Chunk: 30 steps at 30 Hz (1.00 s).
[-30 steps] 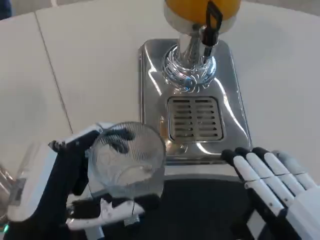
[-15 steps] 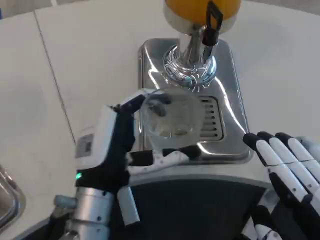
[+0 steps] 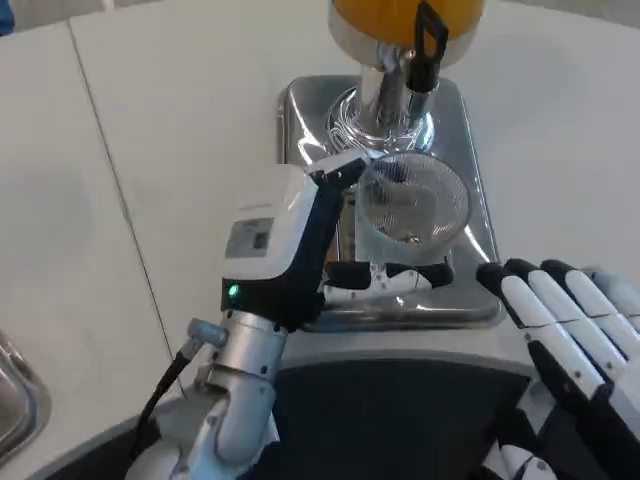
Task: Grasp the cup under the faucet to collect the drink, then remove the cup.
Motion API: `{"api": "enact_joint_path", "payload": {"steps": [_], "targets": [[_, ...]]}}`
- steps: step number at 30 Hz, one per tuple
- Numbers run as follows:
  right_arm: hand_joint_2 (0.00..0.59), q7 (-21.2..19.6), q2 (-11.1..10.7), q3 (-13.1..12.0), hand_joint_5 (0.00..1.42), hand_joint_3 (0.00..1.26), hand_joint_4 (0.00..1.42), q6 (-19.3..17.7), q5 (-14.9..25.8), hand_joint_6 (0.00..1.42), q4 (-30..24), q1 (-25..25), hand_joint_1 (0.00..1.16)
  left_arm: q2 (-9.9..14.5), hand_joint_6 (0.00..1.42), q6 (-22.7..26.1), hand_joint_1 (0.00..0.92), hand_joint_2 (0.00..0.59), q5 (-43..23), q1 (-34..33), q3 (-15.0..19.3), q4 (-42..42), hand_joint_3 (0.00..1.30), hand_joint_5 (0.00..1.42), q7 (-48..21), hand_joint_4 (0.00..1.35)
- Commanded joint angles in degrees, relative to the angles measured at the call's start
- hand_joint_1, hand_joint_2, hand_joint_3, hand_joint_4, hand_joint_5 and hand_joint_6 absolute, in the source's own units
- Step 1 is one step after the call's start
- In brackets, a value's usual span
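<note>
My left hand [image 3: 300, 250] grips a clear ribbed plastic cup [image 3: 410, 205] and holds it over the drip grille of the steel dispenser base [image 3: 300, 120], just in front of the chrome column. The black tap lever [image 3: 428, 40] and the orange drink tank [image 3: 405, 20] stand above and behind the cup. The cup looks empty. My right hand [image 3: 570, 340] hovers at the lower right, fingers straight and apart, holding nothing, a little right of the base's front corner.
The dispenser stands on a white table [image 3: 150, 150] with a seam running down its left part. A metal rim [image 3: 15, 400] shows at the lower left edge. My dark torso fills the bottom of the picture.
My left hand has carried the cup forward and to the right, from the table's near side onto the drip grille below the tap. My right hand has barely shifted.
</note>
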Motion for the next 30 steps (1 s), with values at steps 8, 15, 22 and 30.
{"api": "enact_joint_path", "payload": {"steps": [8,15,22,30], "targets": [[0.573,1.7,0.8,1.1,0.0,0.0,0.0,2.6,-1.7,0.0,-0.2,-1.2,0.03,0.1,1.42,-0.1,0.619,0.0,-0.7,-8.2,-4.2,11.4,1.14,1.42,3.5,1.1],[0.572,2.6,0.7,1.8,0.0,0.0,0.0,3.8,-2.0,0.0,-0.6,-1.7,0.04,-1.2,1.42,1.3,0.619,0.0,-1.5,-11.5,-5.3,17.0,1.14,1.42,4.8,1.1],[0.571,3.2,0.7,2.3,0.0,0.0,0.0,4.4,-2.2,0.0,-1.0,-1.7,0.05,-1.3,1.42,2.6,0.625,0.0,-4.1,-14.4,-5.2,22.5,1.13,1.41,5.2,1.1],[0.58,3.3,0.5,2.9,0.0,0.0,0.0,4.8,-2.4,0.0,-0.5,-2.5,0.05,-1.0,1.42,3.3,0.622,0.0,-8.0,-15.6,-4.2,25.9,1.13,1.41,5.1,1.09]]}}
